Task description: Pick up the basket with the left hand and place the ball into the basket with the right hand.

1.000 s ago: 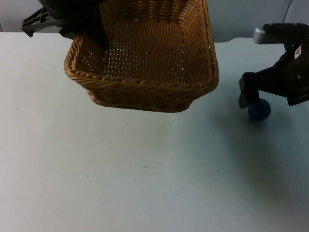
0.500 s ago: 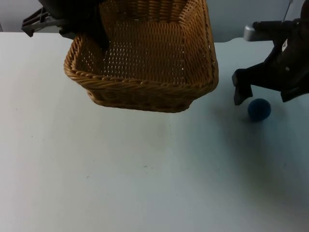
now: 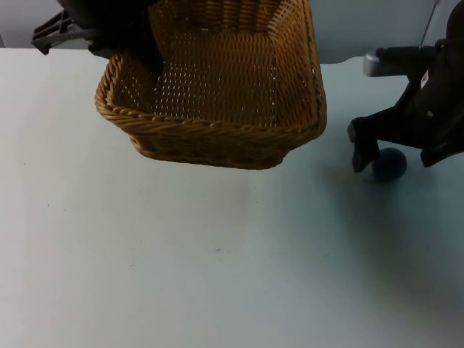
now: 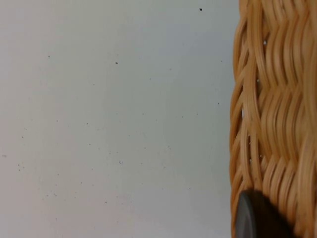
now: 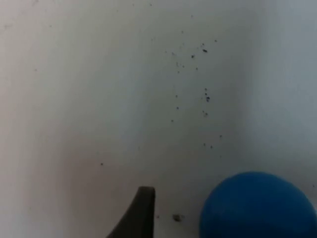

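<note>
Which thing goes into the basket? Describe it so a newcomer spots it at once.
Start at the wicker basket held up by the left gripper, then look across the white table to the right gripper. Beside its fingers lies the ball, small, round and blue.

Flat white table top, matte; a few tiny dark specks scattered over the surface, seen in top and wrist views. Far edge meets a grey partition wall. Soft shadows on the table's right side.
</note>
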### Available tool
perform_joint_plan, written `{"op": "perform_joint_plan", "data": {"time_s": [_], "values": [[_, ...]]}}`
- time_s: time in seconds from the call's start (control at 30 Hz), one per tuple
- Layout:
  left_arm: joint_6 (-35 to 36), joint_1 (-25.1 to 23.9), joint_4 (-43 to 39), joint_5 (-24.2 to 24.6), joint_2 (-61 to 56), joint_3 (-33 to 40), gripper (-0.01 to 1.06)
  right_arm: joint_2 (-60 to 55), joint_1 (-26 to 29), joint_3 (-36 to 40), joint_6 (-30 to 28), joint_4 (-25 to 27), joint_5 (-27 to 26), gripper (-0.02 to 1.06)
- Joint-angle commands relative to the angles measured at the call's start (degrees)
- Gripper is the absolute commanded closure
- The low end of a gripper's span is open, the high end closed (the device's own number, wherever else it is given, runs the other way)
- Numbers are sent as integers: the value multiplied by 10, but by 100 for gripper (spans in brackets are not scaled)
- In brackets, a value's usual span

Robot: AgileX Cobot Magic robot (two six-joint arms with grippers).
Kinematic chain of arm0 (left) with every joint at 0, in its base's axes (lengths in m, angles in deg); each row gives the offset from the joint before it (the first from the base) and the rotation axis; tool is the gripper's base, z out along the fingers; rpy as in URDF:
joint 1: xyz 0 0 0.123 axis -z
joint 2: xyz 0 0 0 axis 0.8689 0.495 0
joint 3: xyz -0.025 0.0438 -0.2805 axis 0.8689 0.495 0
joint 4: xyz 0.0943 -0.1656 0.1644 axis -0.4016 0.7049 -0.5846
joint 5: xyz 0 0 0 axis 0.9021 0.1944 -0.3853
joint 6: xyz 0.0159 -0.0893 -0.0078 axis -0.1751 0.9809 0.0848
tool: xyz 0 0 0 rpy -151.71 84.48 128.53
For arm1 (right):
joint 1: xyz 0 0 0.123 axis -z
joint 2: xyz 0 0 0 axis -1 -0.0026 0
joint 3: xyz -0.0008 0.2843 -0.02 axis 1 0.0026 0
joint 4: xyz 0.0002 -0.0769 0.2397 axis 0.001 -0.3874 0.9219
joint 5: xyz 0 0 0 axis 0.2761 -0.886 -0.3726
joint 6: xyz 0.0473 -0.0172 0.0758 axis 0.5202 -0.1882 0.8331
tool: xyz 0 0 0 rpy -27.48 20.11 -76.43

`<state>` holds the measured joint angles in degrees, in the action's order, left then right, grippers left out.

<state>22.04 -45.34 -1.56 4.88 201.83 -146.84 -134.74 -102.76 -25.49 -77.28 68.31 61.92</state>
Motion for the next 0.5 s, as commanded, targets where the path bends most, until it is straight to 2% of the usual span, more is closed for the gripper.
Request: {"op": "perform_joint_plan", "data": {"time_s": [0.0, 0.07, 0.13, 0.17, 0.27, 0.47], "values": [[-1, 0, 11, -8, -10, -1, 105, 2, -4, -4, -4, 1, -5, 16], [-1, 0, 11, -8, -10, -1, 105, 1, -4, -4, -4, 1, -7, 22], [-1, 0, 11, -8, -10, -1, 105, 1, -4, -4, -4, 1, -7, 33], [-1, 0, 11, -8, -10, -1, 105, 1, -4, -4, -4, 1, -7, 33], [-1, 0, 11, -8, -10, -1, 105, 1, -4, -4, -4, 1, -8, 48], [-1, 0, 11, -8, -10, -1, 105, -5, -4, -4, -2, 1, -8, 52]]}}
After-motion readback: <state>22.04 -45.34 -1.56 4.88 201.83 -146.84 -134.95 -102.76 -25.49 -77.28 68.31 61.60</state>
